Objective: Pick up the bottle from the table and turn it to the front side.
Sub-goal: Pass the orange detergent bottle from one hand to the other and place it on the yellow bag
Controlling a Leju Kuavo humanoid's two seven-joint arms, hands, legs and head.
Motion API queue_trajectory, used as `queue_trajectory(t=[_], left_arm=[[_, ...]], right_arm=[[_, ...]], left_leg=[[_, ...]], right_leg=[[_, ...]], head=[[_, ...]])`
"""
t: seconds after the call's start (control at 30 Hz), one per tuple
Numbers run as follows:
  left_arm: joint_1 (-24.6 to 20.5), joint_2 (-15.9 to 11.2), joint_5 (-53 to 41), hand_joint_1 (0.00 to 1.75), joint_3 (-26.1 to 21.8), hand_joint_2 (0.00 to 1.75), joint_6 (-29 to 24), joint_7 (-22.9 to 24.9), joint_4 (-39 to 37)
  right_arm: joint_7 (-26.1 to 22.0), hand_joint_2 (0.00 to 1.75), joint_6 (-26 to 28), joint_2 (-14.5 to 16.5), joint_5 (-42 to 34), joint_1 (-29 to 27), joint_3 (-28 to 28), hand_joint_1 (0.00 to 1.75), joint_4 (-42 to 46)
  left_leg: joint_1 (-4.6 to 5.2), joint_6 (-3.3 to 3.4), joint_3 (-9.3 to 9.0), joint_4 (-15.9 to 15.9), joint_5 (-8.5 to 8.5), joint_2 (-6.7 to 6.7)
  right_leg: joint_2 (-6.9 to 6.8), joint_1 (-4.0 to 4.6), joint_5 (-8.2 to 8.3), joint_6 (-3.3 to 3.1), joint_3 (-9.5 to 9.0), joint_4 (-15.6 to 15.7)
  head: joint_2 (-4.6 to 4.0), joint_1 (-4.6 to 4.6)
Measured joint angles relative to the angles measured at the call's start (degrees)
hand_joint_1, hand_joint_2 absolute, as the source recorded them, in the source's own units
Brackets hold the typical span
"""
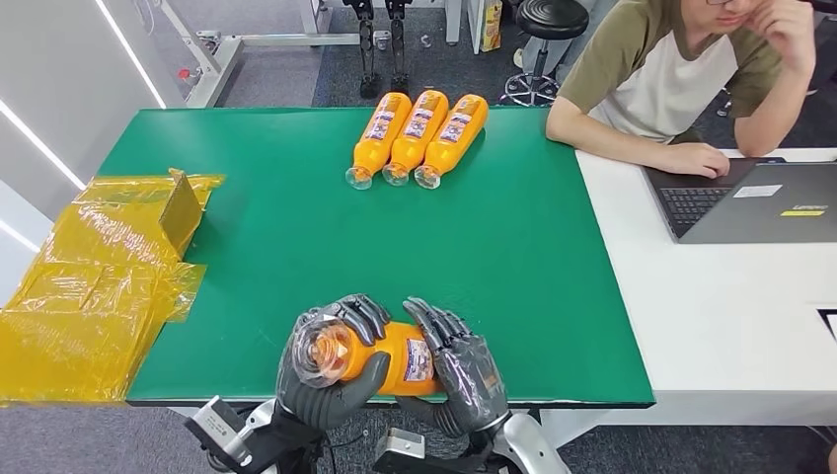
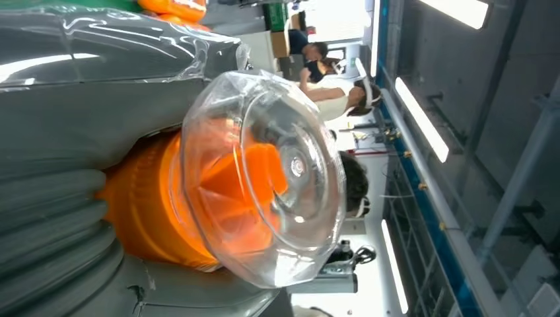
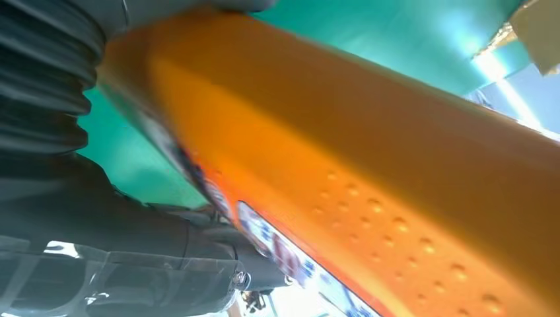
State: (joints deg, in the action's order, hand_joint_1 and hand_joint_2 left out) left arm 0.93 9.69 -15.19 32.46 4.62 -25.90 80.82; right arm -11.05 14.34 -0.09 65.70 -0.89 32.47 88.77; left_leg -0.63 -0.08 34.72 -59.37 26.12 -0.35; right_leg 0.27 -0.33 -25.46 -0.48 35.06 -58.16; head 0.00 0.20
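There are four orange bottles in total: three bottles [image 1: 419,136] lie side by side at the far part of the one green table [image 1: 513,257], and one bottle [image 1: 390,357] is near the front edge. There is one laptop [image 1: 755,202], several people [image 1: 681,79] and one stool [image 1: 543,39].

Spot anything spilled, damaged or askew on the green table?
Nothing spilled or damaged. Crumpled yellow plastic sheeting hangs over the green table's left edge. Three orange plastic bottles lie neatly side by side; both robot hands hold a fourth.
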Motion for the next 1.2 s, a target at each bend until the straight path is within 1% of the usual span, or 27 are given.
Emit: queue_trajectory(t=[0.13,0.27,0.3,0.37,0.43,0.5,0.57,0.63,0.73,0.83,0.93,1.07,1.2], left_arm=[[0.0,0.0,-2.5,1.75,-1.0,1.75,-3.1,0.5,0.8],[0.0,-0.3,-4.0,1.75,-3.7,1.75,-6.7,2.0,2.0],[0.0,-0.4,-4.7,1.75,-4.5,1.75,-8.1,2.4,2.2],[-0.2,-0.4,-7.4,1.75,-6.2,1.75,-12.6,3.4,2.5],[-0.6,-0.7,-12.8,1.75,-8.2,1.75,-19.2,4.9,2.7],[-1.0,-1.1,-20.4,1.75,-10.1,1.75,-25.2,7.0,3.3],[-1.4,-1.8,-29.5,1.75,-11.8,1.75,-29.4,9.4,4.1],[-1.9,-2.7,-37.7,1.75,-13.4,1.75,-31.4,11.7,4.5],[-3.6,-4.7,-46.7,1.75,-15.3,1.75,-31.4,14.9,4.3],[-6.6,-7.7,-54.6,1.75,-16.6,1.75,-32.3,17.7,1.8],[-10.9,-10.9,-58.6,1.75,-17.1,1.75,-32.9,18.6,-3.8],[-19.0,-14.0,-62.5,1.75,-16.8,1.75,-32.9,17.8,-15.6],[-28.6,-15.4,-65.2,1.75,-14.7,1.75,-28.9,17.4,-29.8]], right_arm=[[-0.2,1.75,1.6,0.0,-0.8,-0.8,0.0,0.0,0.4],[-0.8,1.75,3.5,0.1,-2.2,-1.7,-0.1,0.0,1.5],[-0.9,1.75,3.6,0.2,-2.3,-1.9,-0.1,0.0,1.7],[-1.0,1.75,3.6,0.2,-2.1,-2.3,-0.1,0.0,1.8],[-1.2,1.75,3.5,0.2,-1.9,-2.6,-0.1,0.0,1.8],[-1.6,1.75,3.2,0.2,-2.3,-2.7,-0.1,0.0,1.8],[-2.2,1.75,2.9,0.2,-3.3,-2.5,-0.1,0.0,1.8],[-2.7,1.75,2.6,0.2,-4.4,-2.2,0.0,0.0,1.7],[-3.8,1.75,2.3,0.2,-6.6,-1.0,0.3,0.0,1.3],[-5.1,1.75,2.3,0.2,-9.6,0.4,0.7,0.0,0.8],[-5.9,1.75,2.5,0.2,-13.2,1.9,1.3,0.0,0.2],[-6.3,1.75,4.3,0.2,-16.0,3.6,2.1,0.0,-1.3],[-6.5,1.75,6.0,0.2,-18.1,4.8,2.9,0.0,-2.1]], left_leg=[[0.0,0.0,0.0,0.0,0.0,0.0],[0.0,0.0,-0.01,0.0,0.0,0.0],[-0.01,0.0,-0.01,0.0,0.0,0.0],[-0.01,0.0,-0.01,0.0,0.0,0.01],[-0.01,0.0,-0.01,0.0,-0.01,0.01],[-0.01,-0.01,-0.01,0.0,-0.01,0.01],[-0.01,-0.02,-0.01,0.0,-0.02,0.01],[-0.01,-0.02,-0.01,0.0,-0.02,0.0],[-0.01,-0.04,-0.01,0.0,-0.05,0.0],[-0.01,-0.1,-0.02,0.0,-0.1,0.0],[-0.02,-0.11,-0.03,0.0,-0.18,-0.02],[-0.02,-0.17,0.0,0.0,-0.32,-0.02],[-0.02,-0.18,0.06,0.0,-0.41,0.0]], right_leg=[[0.0,0.0,0.0,0.0,0.0,0.0],[0.0,0.0,0.0,0.0,0.0,0.0],[0.0,0.01,0.0,0.0,0.0,0.0],[0.01,0.01,0.0,0.0,0.0,0.0],[0.03,0.01,0.0,0.0,0.01,0.0],[0.03,0.01,0.0,-0.01,0.0,0.0],[0.03,0.01,0.0,-0.01,0.0,-0.1],[0.02,0.01,0.0,-0.01,0.0,-0.1],[0.02,0.01,0.01,-0.01,0.0,-0.1],[0.02,0.01,0.04,-0.05,0.0,-0.1],[0.0,0.01,0.07,-0.1,0.01,-0.1],[0.0,0.02,0.17,-0.16,0.08,-0.1],[0.01,0.01,0.32,-0.2,0.14,-0.1]], head=[[-0.01,0.0],[0.0,0.0],[0.0,0.0],[0.0,0.0],[0.0,0.0],[0.0,-0.01],[0.0,-0.02],[0.0,-0.01],[0.0,0.0],[0.0,0.0],[0.0,-0.01],[0.0,-0.01],[0.0,0.0]])
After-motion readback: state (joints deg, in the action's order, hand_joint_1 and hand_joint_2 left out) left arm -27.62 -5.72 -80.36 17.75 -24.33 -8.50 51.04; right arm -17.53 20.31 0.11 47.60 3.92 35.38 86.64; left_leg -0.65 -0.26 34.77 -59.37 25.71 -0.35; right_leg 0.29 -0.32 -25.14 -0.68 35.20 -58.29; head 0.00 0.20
